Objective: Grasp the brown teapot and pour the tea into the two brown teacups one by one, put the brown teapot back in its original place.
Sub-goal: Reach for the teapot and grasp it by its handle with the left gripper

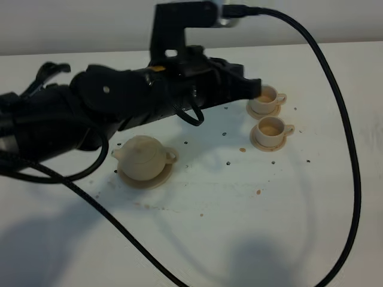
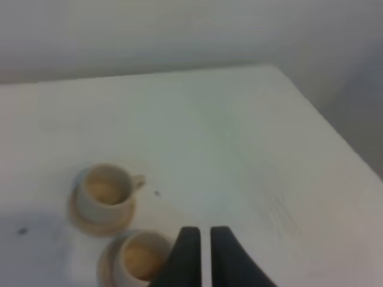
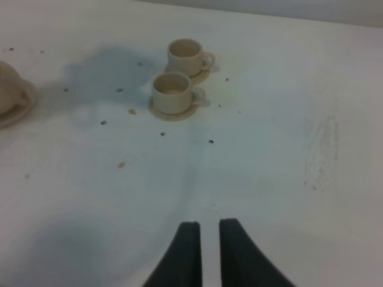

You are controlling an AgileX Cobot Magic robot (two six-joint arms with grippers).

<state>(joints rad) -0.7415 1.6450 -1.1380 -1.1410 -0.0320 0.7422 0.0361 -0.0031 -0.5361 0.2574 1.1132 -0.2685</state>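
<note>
The brown teapot (image 1: 143, 156) is set on its wide saucer (image 1: 134, 179) at centre left of the worktop (image 1: 251, 227); in the right wrist view it is cut off at the frame edge. At upper right, the far teacup (image 1: 269, 97) is partly hidden by the left pincer (image 1: 256, 89), while the near teacup (image 1: 271, 128) is fully shown. The left pincer and the right pincer (image 3: 204, 239) are each drawn together, with nothing clasped.

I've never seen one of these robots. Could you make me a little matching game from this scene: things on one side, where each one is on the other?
1 brown teapot
2 nearer teacup
3 left gripper
4 right gripper

A over bare table
B on a small saucer
C on the wide saucer
D partly hiding the farther teacup

Pairs: 1-C, 2-B, 3-D, 4-A
</note>
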